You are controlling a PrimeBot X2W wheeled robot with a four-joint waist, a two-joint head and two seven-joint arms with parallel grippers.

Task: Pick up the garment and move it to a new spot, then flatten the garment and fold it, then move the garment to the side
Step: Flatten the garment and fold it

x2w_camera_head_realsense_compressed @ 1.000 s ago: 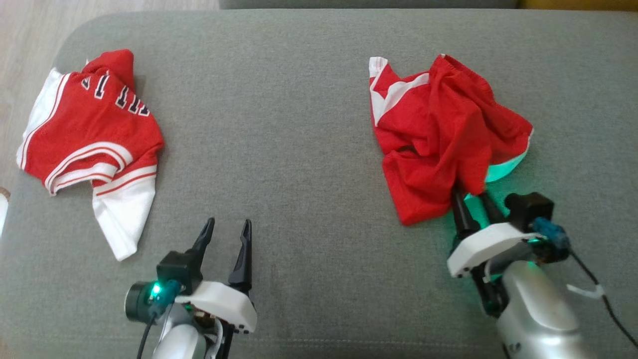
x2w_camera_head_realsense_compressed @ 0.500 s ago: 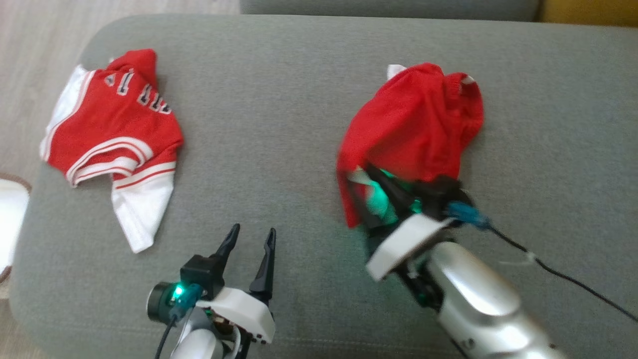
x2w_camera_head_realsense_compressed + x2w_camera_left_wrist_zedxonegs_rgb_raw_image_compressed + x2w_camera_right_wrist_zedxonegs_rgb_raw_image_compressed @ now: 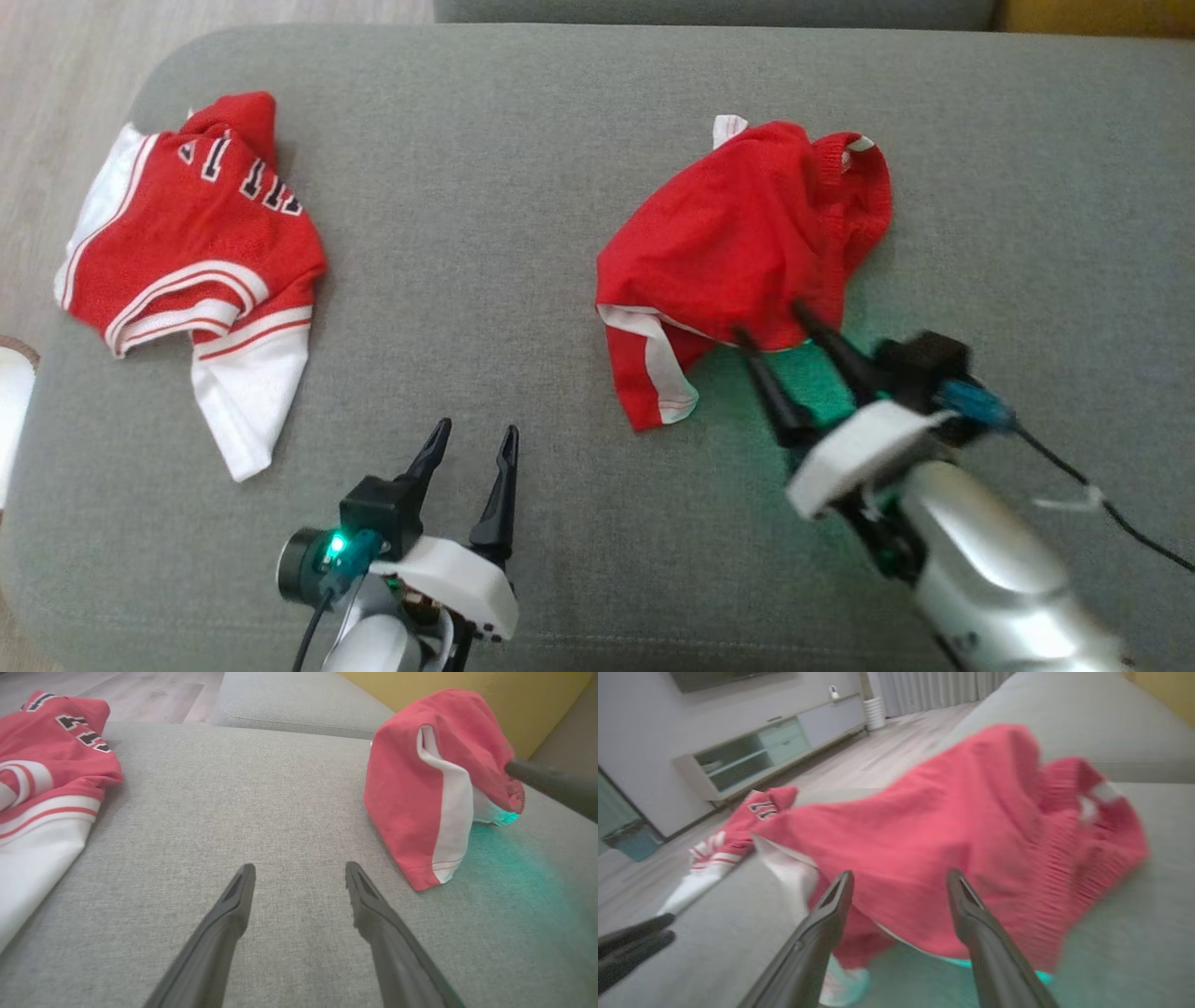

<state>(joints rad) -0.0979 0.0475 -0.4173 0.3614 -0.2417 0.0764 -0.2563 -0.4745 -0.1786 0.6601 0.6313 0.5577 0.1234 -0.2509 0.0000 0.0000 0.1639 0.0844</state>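
The right gripper (image 3: 767,322) now stands spread, grip released; the crumpled red-and-white cloth garment (image 3: 747,243) lies nearer frame centre than before, probably ready for flattening.

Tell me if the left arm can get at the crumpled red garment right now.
Probably yes: the open left gripper faces bare grey cushion up to the crumpled red white-striped garment. The open right gripper at its near edge may crowd that side.

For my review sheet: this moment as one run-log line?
right gripper: open, at red garment edge, not gripping | left gripper: open, idle | red garment: crumpled, unfolded
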